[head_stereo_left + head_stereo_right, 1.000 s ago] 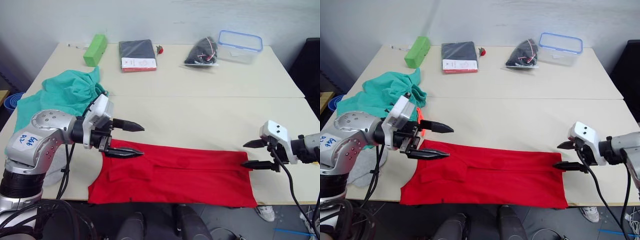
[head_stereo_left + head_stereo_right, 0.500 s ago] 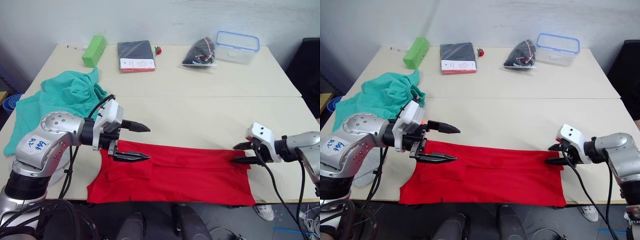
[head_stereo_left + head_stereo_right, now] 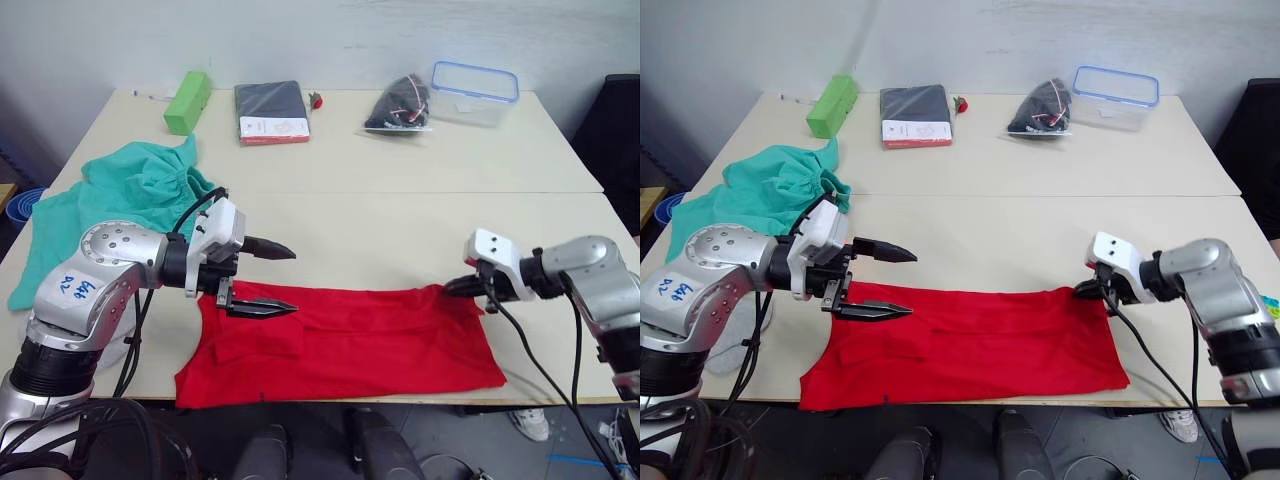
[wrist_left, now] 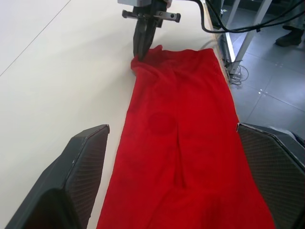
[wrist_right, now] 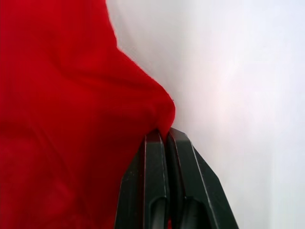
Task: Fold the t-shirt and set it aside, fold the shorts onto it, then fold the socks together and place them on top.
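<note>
- Head views: the t-shirt is lying as a long red band along the table's near edge. The left gripper is hovering over the shirt's left end, fingers spread wide with nothing between them. The right gripper is pinching the shirt's far right corner. The shorts are sitting bunched at the table's left side.
- Left wrist view: its two fingers are standing wide apart above the red cloth, and the right gripper is clamping the cloth's puckered far corner.
- Right wrist view: its fingers are pressing together on a peak of red fabric.
</note>
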